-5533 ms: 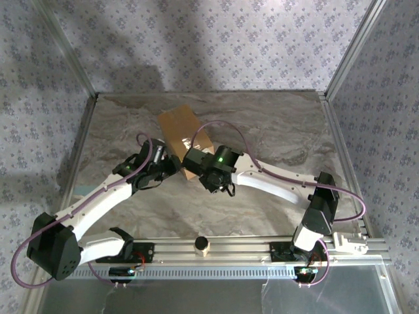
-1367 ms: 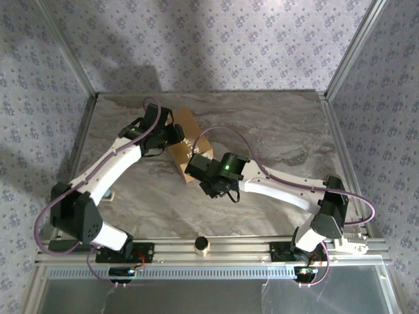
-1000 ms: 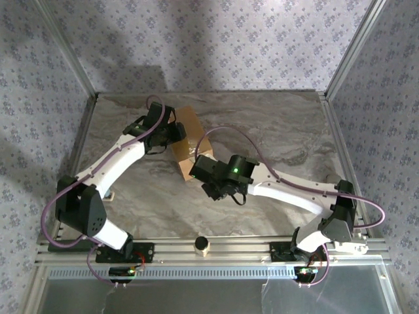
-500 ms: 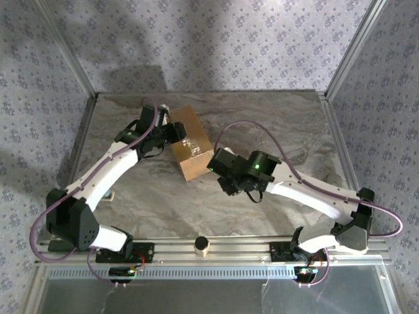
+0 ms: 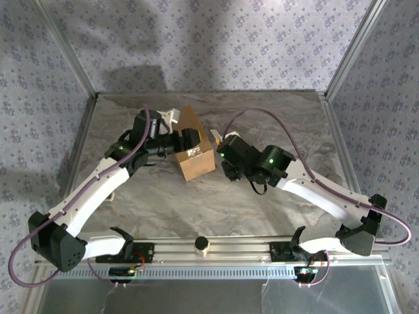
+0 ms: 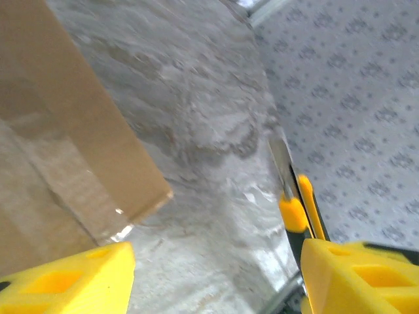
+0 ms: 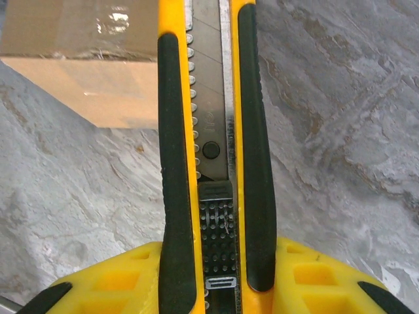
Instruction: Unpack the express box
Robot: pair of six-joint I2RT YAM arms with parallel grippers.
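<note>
- The express box [image 5: 194, 154] sits on the bench [image 5: 281, 124], left of centre and nearer the far edge than the near one. It is turned askew to the bench's edges, with one corner pointing toward the near edge.
- A strip of glossy clear tape [image 5: 194, 151] crosses the box's top, and the top looks closed.
- The left gripper [image 6: 216, 258] is above the box, and from above it reaches across the top nearly to the right edge. Its yellow fingers [image 6: 72, 275] stand well apart with nothing between them — only bare bench, with a corner of the box ahead and to the left.
- The right gripper [image 7: 209, 281] is just beside the box's right side, clamped on a yellow-and-black utility knife [image 7: 209, 131].
- The knife's blade is slid out and runs forward past the box's near right corner; its tip leaves the right wrist view, so I cannot tell whether it touches the cardboard.
- In the left wrist view the blade stands to the right, apart from the box's corner, with bench between them.
</note>
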